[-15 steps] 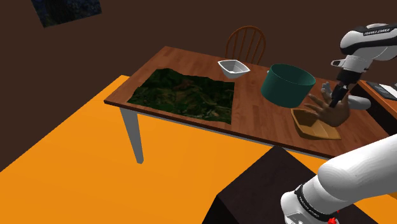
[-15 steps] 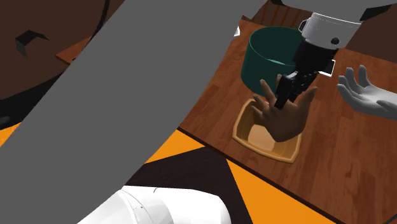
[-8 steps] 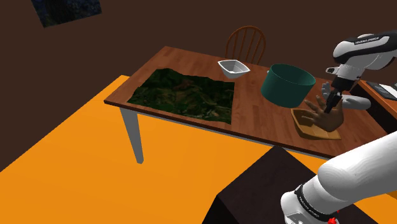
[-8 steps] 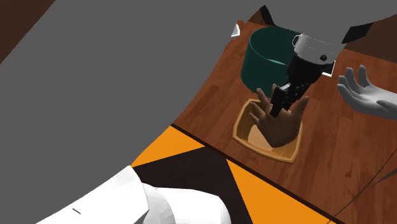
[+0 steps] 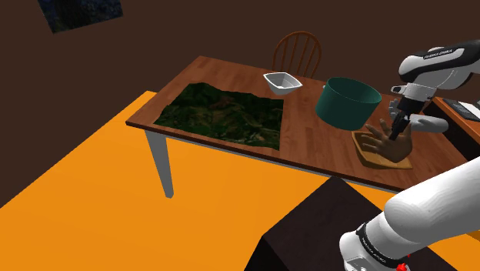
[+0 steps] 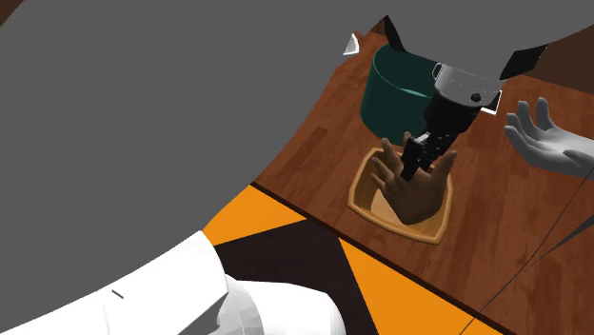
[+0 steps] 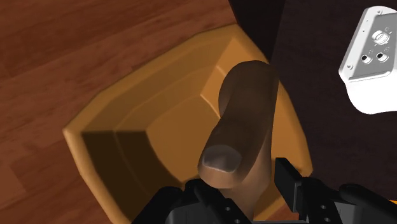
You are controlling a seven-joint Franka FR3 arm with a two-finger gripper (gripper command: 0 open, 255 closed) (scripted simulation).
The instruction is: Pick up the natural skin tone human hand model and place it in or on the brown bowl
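**Placement nearly complete.** The gripper (image 6: 411,169) clasped the brown hand (image 6: 416,195) between its fingers (image 7: 289,181). The hand stood wrist end down inside the tan bowl (image 6: 366,197), on the table (image 5: 223,77) beside a teal pot (image 5: 348,104). Judged remaining: release and retreat. Whether the hand's base touched the bowl floor was hidden. In the wrist view the hand masked the finger pads. A broad grey shape (image 6: 171,124), probably the arm, cut off the second exterior view's left.

Dark brown hand model (image 6: 417,195), ochre-yellow square bowl (image 6: 419,229), black gripper (image 6: 411,169), teal pot (image 5: 348,104), white dish (image 5: 282,81), mottled dark green mat (image 5: 223,114), reddish wood-grain table (image 5: 223,75), orange floor (image 5: 92,192)
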